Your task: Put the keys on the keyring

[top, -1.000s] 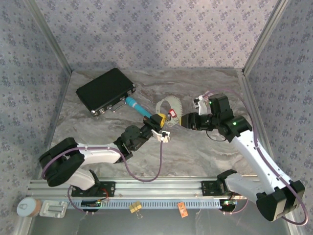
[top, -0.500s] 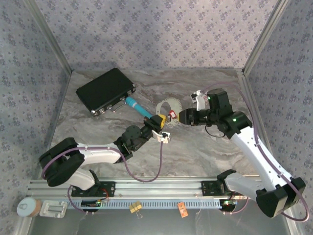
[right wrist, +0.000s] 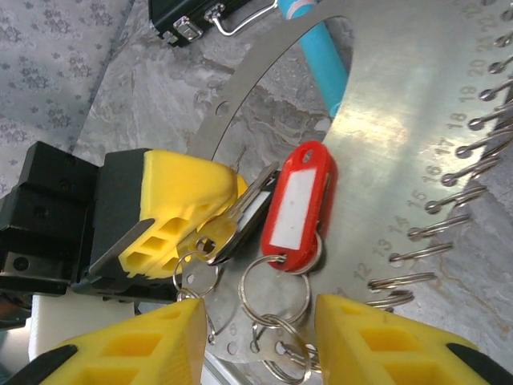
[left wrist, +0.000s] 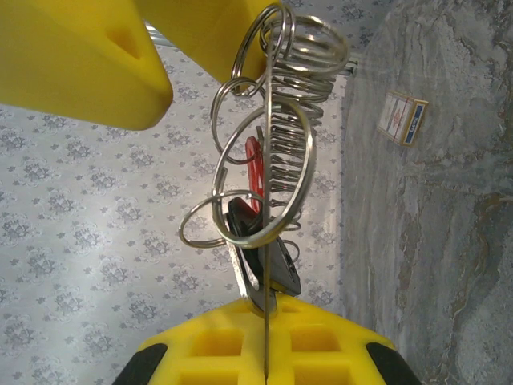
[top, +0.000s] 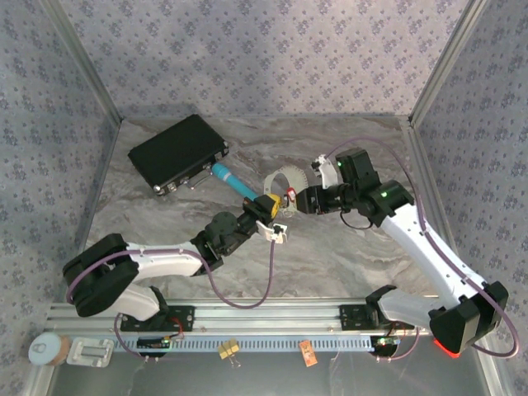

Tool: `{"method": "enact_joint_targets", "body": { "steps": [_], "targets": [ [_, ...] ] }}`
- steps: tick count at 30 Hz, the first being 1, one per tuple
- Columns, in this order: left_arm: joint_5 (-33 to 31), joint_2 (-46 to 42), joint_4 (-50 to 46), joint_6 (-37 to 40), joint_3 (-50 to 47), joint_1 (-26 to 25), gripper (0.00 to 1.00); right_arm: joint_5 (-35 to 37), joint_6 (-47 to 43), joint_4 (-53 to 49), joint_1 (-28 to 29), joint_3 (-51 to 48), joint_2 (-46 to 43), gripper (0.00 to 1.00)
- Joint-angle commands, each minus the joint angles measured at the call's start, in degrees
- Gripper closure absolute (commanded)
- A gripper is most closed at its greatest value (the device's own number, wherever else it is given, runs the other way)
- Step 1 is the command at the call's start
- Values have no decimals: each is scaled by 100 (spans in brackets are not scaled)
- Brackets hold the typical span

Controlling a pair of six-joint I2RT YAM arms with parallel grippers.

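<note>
Two left fingers pinch the keyring band tight; the right fingers stand partly apart, flanking small metal rings.

You've got keys w/ red tag, white label; silver keyring; teal pen tool; black case; grey-marbled counter; floral-print walls.

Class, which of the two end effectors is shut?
The left end effector: its yellow fingers are pressed together on the keyring, while the right end effector has fingers apart.
</note>
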Motion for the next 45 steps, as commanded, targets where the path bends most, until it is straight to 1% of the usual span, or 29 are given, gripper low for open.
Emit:
{"method": "enact_joint_targets", "body": {
  "steps": [1, 8, 9, 11, 14, 15, 17, 18, 20, 22, 25, 27, 30, 33, 38, 41, 45],
  "targets": [
    [-68, -143, 200, -42, 286, -29, 100, -319, -181, -163, 111, 177, -33, 59],
    [-258, -46, 143, -297, 356, 4, 100, -945, -356, -140, 360, 178, -222, 60],
    [-256, -44, 137, -325, 362, 16, 100, -975, -394, -152, 416, 373, -252, 60],
    [-243, -48, 104, -397, 384, 14, 100, -905, -445, -159, 484, 399, -322, 60],
    [-186, -107, 19, -577, 384, 32, 100, -405, -455, -74, 481, 342, -545, 60],
    [-151, -138, -34, -672, 383, 40, 100, 9, -440, -52, 485, 309, -647, 60],
    [-70, -234, -138, -944, 375, 57, 100, 851, -461, -42, 496, 276, -831, 65],
    [-17, -313, -230, -1159, 381, 84, 100, 1262, -505, -22, 517, 28, -933, 67],
    [111, -516, -582, -1665, 415, 139, 100, 1775, -613, 165, 579, -223, -1174, 70],
    [225, -734, -907, -2283, 462, 182, 100, 1933, -829, 613, 657, -627, -1544, 70],
    [288, -978, -1225, -3043, 484, 190, 100, 1869, -1282, 1511, 705, -1474, -2144, 70],
    [340, -1099, -1238, -3385, 424, 197, 100, 1438, -1737, 2134, 714, -2101, -2479, 70],
    [443, -1221, -1108, -3553, 303, 190, 100, 809, -2270, 3178, 780, -2932, -2869, 66],
    [640, -1266, -878, -3480, 203, 190, 100, 483, -2670, 3922, 888, -3376, -3066, 64],
    [1031, -1189, -500, -3223, 137, 182, 100, 123, -2807, 4367, 1041, -3475, -3029, 62],
    [1126, -1134, -339, -3093, 121, 185, 100, 213, -2811, 4518, 1114, -3553, -3104, 64],
    [1218, -1134, -254, -3038, 129, 181, 100, 468, -2749, 4598, 1154, -3623, -3207, 71]
  ]
}}
